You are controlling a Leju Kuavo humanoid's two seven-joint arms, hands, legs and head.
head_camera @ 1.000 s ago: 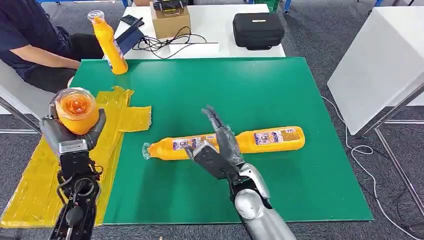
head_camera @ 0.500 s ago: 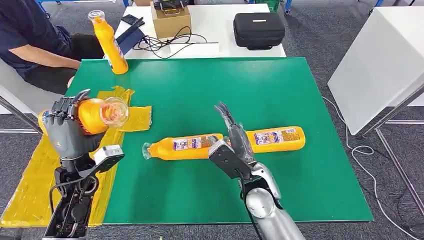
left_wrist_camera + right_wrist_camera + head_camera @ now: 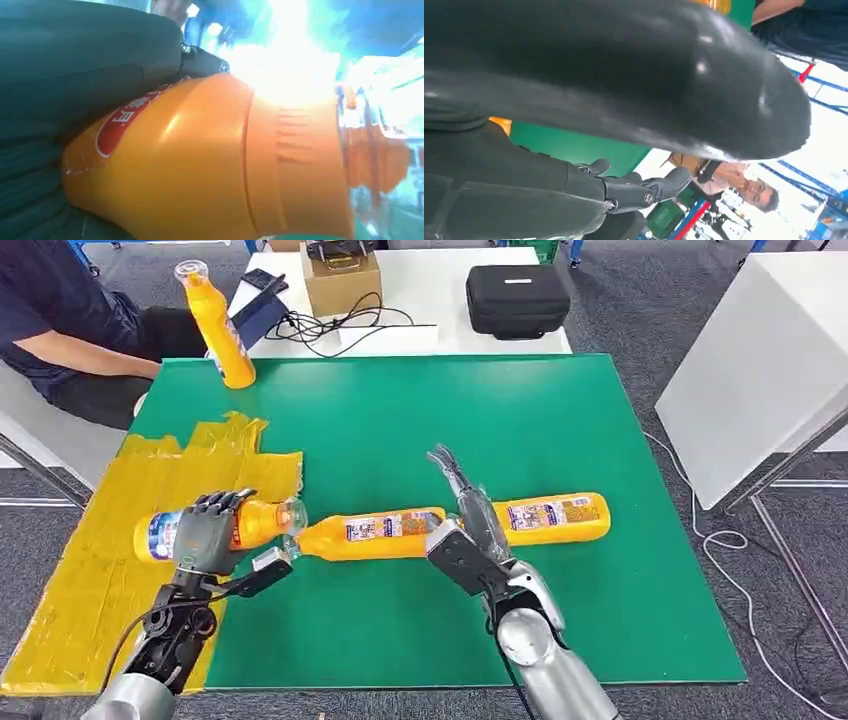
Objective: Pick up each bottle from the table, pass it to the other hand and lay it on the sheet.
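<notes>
Left hand [image 3: 208,533] wraps orange bottle [image 3: 165,534], now lying horizontal over yellow sheet [image 3: 90,580]; second ago held upright, cap toward camera. Risk: cap end overhangs sheet edge, touching neck of second lying bottle [image 3: 365,534] on green table [image 3: 560,430]; release may roll it off sheet. Right hand [image 3: 468,523] fingers extended, empty, over middle bottles, drifted slightly right. Third bottle [image 3: 545,519] beyond.

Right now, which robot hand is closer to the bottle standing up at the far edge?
Left. The left hand holds a bottle over the yellow sheet, below the upright bottle; the right hand is farther right.
</notes>
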